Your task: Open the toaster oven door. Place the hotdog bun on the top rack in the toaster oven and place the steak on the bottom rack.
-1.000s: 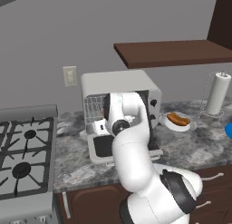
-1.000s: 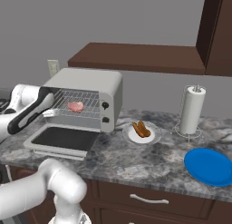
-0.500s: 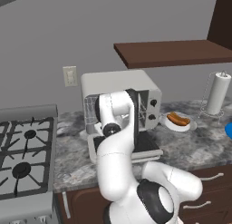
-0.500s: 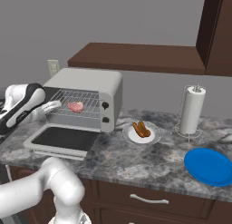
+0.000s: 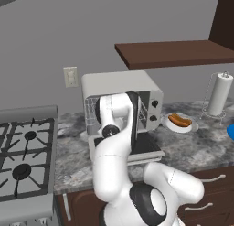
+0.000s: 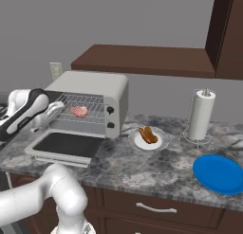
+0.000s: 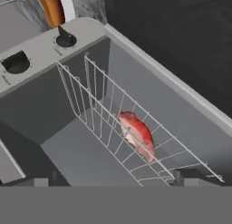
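The grey marbled counter [image 6: 142, 169] carries the toaster oven [image 6: 90, 105] at its left. Right of it sit a white dish [image 6: 148, 141], then a paper towel holder [image 6: 200, 117], with a blue plate [image 6: 219, 173] nearer.

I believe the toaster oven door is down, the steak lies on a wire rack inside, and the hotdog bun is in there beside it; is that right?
Not quite: the hotdog bun is not in the toaster oven; it lies on the white dish on the counter to its right, as the right base view shows. The toaster oven door is down and the steak lies on a wire rack.
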Tool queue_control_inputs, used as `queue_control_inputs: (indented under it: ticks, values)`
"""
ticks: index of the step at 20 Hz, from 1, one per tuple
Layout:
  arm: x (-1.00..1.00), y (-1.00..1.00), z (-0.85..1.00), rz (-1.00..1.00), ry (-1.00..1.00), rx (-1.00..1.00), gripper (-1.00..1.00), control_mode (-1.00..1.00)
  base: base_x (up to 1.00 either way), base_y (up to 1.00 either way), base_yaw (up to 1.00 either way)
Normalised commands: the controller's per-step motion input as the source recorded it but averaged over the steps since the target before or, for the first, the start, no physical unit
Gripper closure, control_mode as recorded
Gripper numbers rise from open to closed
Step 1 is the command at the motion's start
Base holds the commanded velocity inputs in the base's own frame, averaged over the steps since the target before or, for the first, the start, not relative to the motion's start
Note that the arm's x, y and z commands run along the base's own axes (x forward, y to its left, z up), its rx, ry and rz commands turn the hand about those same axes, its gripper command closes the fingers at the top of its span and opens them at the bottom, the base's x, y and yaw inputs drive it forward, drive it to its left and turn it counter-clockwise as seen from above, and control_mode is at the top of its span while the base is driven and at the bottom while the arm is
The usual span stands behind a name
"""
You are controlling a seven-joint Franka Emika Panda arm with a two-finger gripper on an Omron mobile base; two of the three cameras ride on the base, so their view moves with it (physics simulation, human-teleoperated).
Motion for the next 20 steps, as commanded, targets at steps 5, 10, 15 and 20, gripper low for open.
queue_control_inputs:
  ticks: [5, 10, 15, 20]
  values:
    - [0.02, 0.32, 0.08, 0.0, 0.17, -0.02, -1.0, -1.0, 0.0, 0.0, 0.0]
    - [0.01, 0.38, 0.19, 0.0, 0.12, -0.01, -1.0, -1.0, 0.0, 0.0, 0.0]
    - [0.03, 0.36, 0.07, -0.04, 0.22, -0.04, -1.0, -1.0, 0.0, 0.0, 0.0]
    - [0.18, 0.37, 0.2, -0.07, 0.11, -0.06, -1.0, -1.0, 0.0, 0.0, 0.0]
